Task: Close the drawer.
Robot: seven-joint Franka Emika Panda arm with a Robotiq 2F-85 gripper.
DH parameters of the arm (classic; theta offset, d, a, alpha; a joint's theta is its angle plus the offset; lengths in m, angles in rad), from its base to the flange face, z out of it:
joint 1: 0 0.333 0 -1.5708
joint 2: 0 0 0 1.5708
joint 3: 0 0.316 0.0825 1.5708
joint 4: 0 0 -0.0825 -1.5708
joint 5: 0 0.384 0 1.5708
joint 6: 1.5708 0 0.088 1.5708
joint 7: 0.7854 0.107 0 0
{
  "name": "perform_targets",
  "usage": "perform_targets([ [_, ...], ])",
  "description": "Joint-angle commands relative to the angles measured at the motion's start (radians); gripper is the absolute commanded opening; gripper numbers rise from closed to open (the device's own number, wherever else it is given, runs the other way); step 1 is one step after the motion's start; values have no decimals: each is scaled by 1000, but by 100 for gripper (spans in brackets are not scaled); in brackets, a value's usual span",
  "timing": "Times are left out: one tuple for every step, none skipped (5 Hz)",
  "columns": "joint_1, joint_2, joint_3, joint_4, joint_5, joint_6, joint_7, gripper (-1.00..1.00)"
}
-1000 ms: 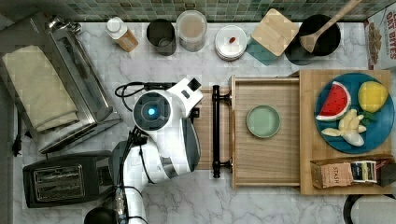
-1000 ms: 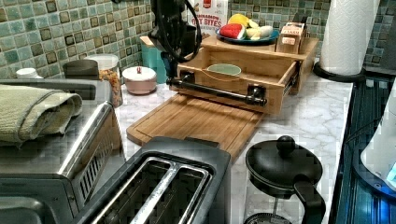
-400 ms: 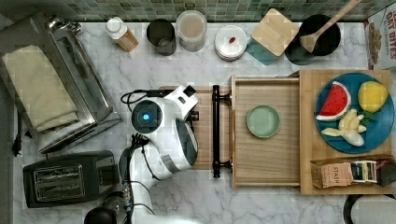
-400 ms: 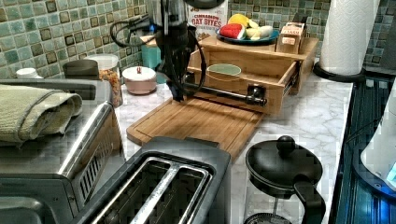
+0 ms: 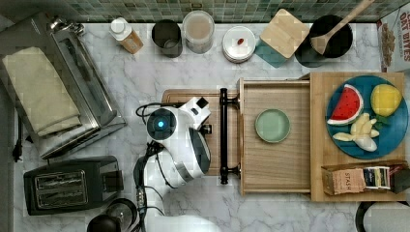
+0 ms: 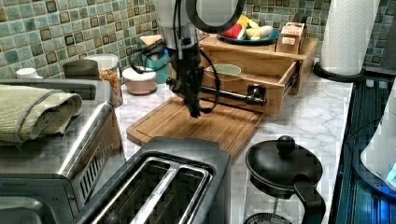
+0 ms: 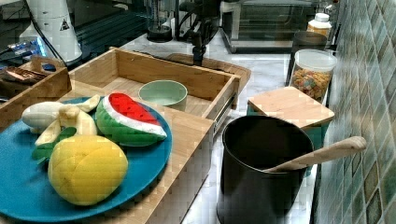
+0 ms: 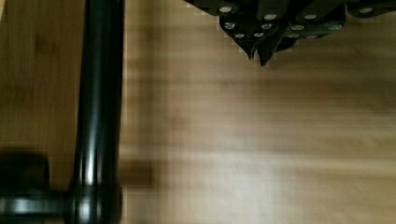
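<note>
Since a second ago the arm has come mostly straight down, so the gripper (image 6: 195, 111) now hangs lower over the cutting board (image 6: 219, 126), beside the black handle bar (image 5: 223, 135). In the wrist view the fingertips (image 8: 261, 49) meet at a point with nothing between them, so the pincer is closed and empty, and a strip of bare board separates it from the bar.

The drawer stands pulled out from the wooden box (image 5: 358, 77), its front edge facing 9 o'clock in the top view. A green bowl (image 5: 272, 125) sits near the middle of its floor, apart from all four rims. The handle bar runs parallel to the front edge on two short posts, over the board's 3 o'clock end.

On the box top a blue plate (image 5: 396, 130) of toy fruit lies at the 3 o'clock side of the top view, with a tea box (image 5: 348, 180) near the 5 o'clock corner. Bare marble (image 5: 159, 77) lies between the board and the toaster oven (image 5: 72, 87) at 9 o'clock. A toaster (image 5: 67, 186) sits at 7 o'clock, close to the arm's base.
</note>
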Motion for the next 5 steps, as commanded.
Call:
perform_targets([
  [-92, -127, -65, -63, -63, 69, -183, -100],
  [-150, -122, -91, -24, -2, 51, -339, -100],
  [-198, -110, -117, 9, 32, 31, -432, -100],
  [-237, -104, -164, 0, 32, 100, -481, -100],
  [-312, -52, -202, 62, 112, 98, -621, -100],
])
